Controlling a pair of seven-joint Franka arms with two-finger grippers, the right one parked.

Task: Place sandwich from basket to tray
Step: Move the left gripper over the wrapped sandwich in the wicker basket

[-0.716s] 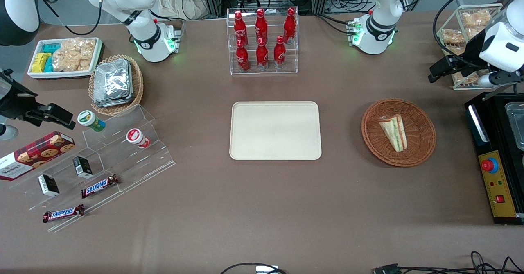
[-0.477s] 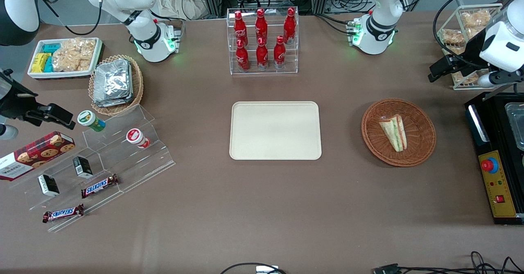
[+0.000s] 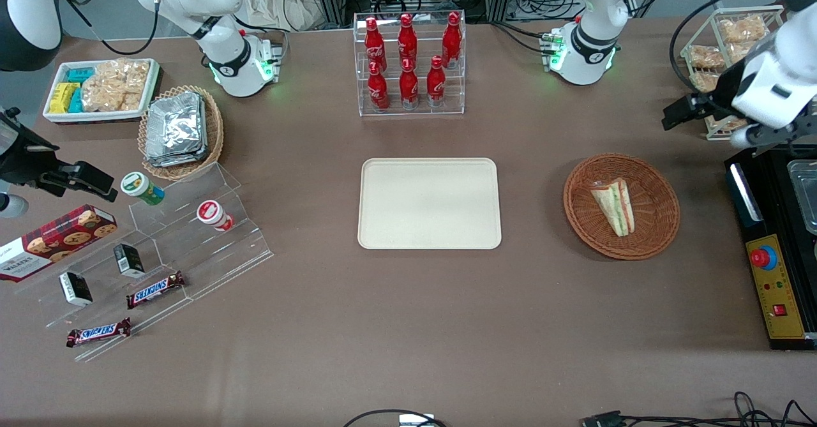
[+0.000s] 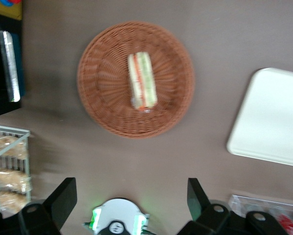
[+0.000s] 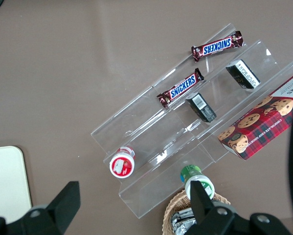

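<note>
Sandwich waits in its basket; the tray is bare.

The tray [image 3: 429, 203] lies flat at the table's middle, nothing on it. The sandwich [image 3: 614, 205] rests in the reddish basket [image 3: 657, 232], toward the working arm's end. Farther from the front camera, the gripper [image 4: 130, 198] hangs high with fingers spread wide, holding nothing, probably so it can descend over the wedge.

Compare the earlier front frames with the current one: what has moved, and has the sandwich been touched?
Only the working arm moved: its gripper shifted slightly farther from the front camera, still high above the table and short of the basket, fingers open, holding nothing. The sandwich lies untouched in the basket, and the tray stays bare in its place.
</note>
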